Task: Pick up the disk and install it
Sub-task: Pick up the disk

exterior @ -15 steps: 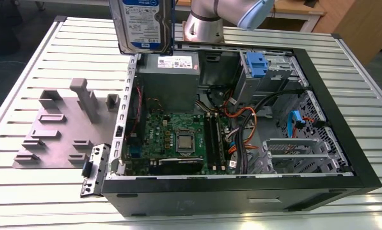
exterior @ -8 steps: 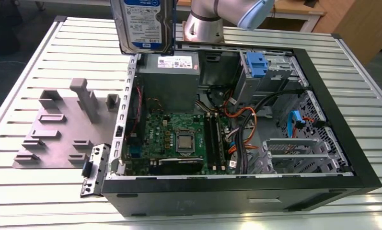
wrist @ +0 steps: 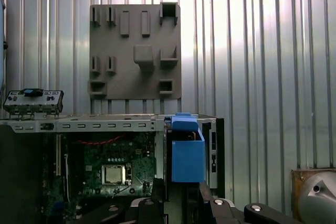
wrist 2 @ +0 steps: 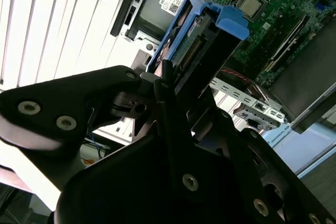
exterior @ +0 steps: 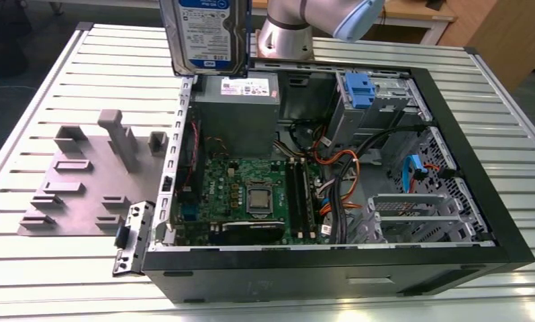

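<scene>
The disk (exterior: pixel 205 33) hangs upright in the air above the open computer case's far corner, on the exterior view's left, with its white-and-blue label facing the camera. Its blue plastic frame (wrist: pixel 187 156) shows in the first wrist view, over the case's edge. In the second wrist view my gripper (wrist 2: pixel 184 85) is shut on the disk (wrist 2: pixel 202 35), with black fingers (wrist 2: pixel 165 80) pressed against its flat sides. Below the disk lie the grey power supply box (exterior: pixel 237 111) and the motherboard (exterior: pixel 249 194).
The open black computer case (exterior: pixel 339 275) lies on a slatted metal table (exterior: pixel 34 134). A drive bay with a blue latch (exterior: pixel 358 90) sits at the case's far right. A grey fixture plate (exterior: pixel 79 181) with upright pegs lies left of the case. A small metal bracket (exterior: pixel 133 235) leans at its near-left corner.
</scene>
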Robot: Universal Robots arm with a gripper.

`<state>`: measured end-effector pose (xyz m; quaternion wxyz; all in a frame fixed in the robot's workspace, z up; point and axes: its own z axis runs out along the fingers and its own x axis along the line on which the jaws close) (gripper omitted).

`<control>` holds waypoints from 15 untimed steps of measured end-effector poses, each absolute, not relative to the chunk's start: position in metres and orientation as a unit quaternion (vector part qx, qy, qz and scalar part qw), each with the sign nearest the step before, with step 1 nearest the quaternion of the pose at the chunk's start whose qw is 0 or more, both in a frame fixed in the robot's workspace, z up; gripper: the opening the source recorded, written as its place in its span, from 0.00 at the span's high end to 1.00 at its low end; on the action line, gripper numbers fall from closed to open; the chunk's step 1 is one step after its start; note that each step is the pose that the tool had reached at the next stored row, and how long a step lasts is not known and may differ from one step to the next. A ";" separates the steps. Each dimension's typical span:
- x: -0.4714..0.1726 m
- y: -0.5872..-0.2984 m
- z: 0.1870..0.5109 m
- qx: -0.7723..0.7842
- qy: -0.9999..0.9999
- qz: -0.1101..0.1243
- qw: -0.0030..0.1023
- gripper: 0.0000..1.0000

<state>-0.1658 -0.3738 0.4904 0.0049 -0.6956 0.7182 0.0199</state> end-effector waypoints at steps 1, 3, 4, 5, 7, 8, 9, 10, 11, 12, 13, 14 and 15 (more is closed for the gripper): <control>-0.165 -0.374 0.490 -0.696 0.718 0.020 0.005 0.65; -0.164 -0.374 0.490 -0.696 0.718 0.020 0.005 0.65; -0.163 -0.374 0.490 -0.696 0.718 0.020 0.005 0.65; -0.162 -0.374 0.490 -0.696 0.718 0.020 0.005 0.65; -0.160 -0.374 0.490 -0.696 0.718 0.020 0.005 0.65; -0.159 -0.374 0.490 -0.696 0.718 0.020 0.005 0.65; -0.159 -0.374 0.490 -0.696 0.718 0.020 0.005 0.65; -0.158 -0.374 0.490 -0.696 0.718 0.020 0.005 0.65; -0.157 -0.374 0.490 -0.696 0.718 0.020 0.005 0.65; -0.157 -0.374 0.490 -0.696 0.718 0.020 0.005 0.65; -0.156 -0.374 0.490 -0.696 0.718 0.020 0.005 0.65; -0.156 -0.374 0.490 -0.696 0.718 0.020 0.005 0.65; -0.156 -0.374 0.490 -0.696 0.718 0.020 0.005 0.65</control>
